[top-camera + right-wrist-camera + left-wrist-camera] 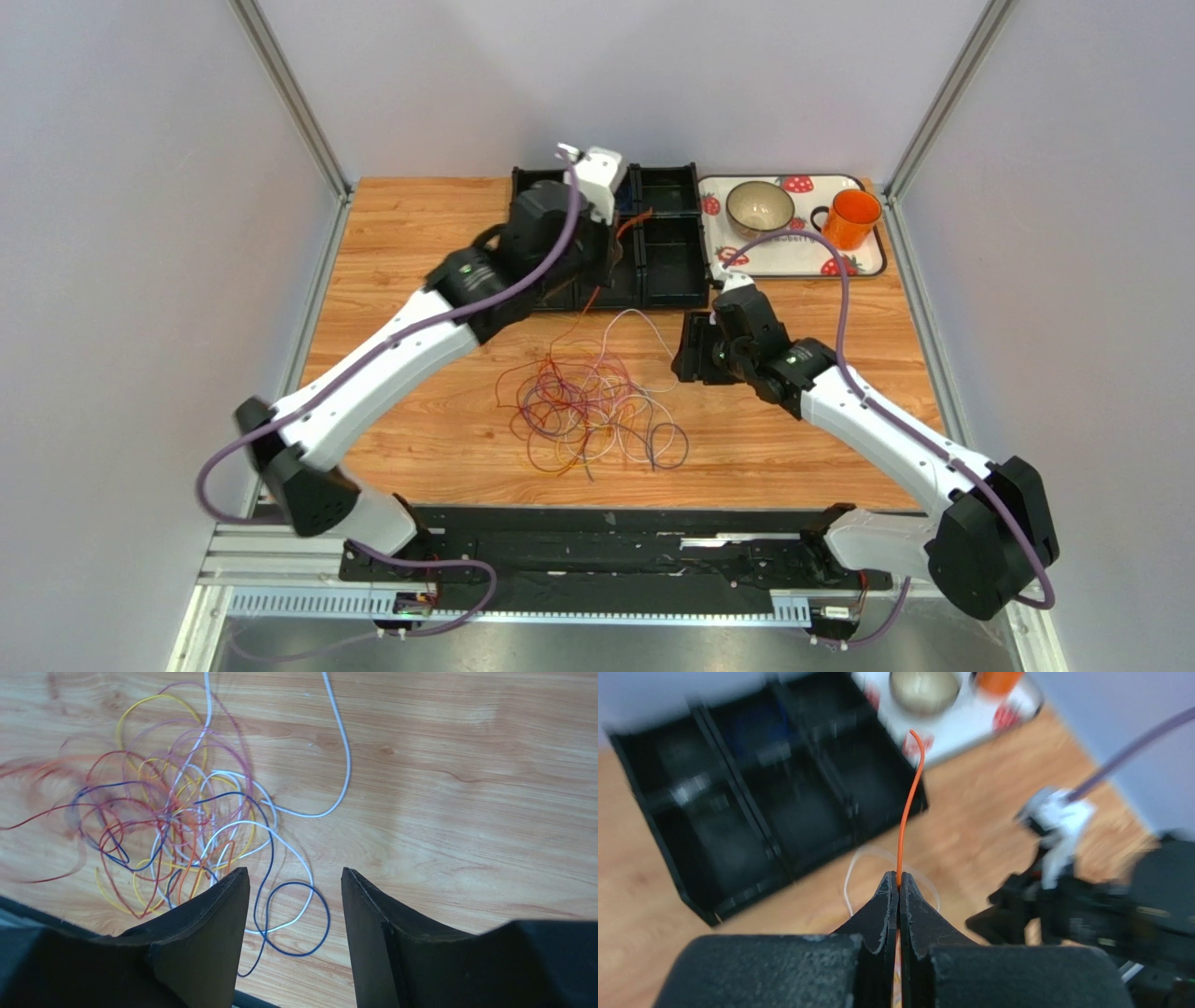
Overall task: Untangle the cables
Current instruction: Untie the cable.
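**Cables heaped mid-table, one orange strand pinched by the left arm**

The cables (596, 406) lie in a loose tangle on the wooden table (421, 252), roughly midway between the two arms. Purple, red, yellow, blue and white loops overlap one another. A white cable (344, 756) strays out from the heap toward the far side.

The left end effector (898, 878) is closed tight on an orange cable (906, 812), which rises from between the fingertips in a thin curve. In the overhead view this arm reaches over the black compartment tray (673, 252) at the far edge of the table.

The right end effector (295, 875) has its jaws moderately apart with nothing between them. It hangs above the table just beside the right edge of the tangle, and a blue loop lies below its fingers.

Right of the black tray sits a patterned tray (870, 259) carrying a bowl (759, 206) and an orange mug (850, 217).
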Action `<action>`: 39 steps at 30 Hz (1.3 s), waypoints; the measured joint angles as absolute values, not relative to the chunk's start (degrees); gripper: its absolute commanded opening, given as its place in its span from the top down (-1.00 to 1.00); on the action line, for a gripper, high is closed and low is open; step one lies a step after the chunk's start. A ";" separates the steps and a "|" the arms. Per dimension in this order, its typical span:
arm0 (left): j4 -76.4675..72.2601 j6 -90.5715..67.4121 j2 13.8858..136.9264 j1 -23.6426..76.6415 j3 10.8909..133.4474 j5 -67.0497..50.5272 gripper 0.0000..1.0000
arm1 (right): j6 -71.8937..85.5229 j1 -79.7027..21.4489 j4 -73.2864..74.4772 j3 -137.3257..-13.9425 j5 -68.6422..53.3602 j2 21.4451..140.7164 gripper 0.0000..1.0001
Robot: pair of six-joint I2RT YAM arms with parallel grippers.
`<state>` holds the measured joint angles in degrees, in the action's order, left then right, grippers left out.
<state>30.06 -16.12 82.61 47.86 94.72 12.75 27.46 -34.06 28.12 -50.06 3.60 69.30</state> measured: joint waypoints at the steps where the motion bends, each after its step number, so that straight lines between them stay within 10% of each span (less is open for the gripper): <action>1: 31.55 -17.52 85.03 46.94 94.15 11.57 1.00 | 27.16 -34.06 27.70 -49.71 2.42 68.71 -0.11; 15: 35.11 -32.23 87.31 36.49 94.39 -8.51 1.00 | 27.27 -36.56 -0.82 -36.21 -16.23 59.79 -0.12; 39: 33.74 -40.29 91.15 31.35 100.88 -26.35 1.00 | 20.21 -45.06 -34.30 -38.59 -7.29 80.64 -0.11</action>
<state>33.74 -40.29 91.15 31.35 100.88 -26.35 20.21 -45.06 -34.30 -38.59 -7.29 80.64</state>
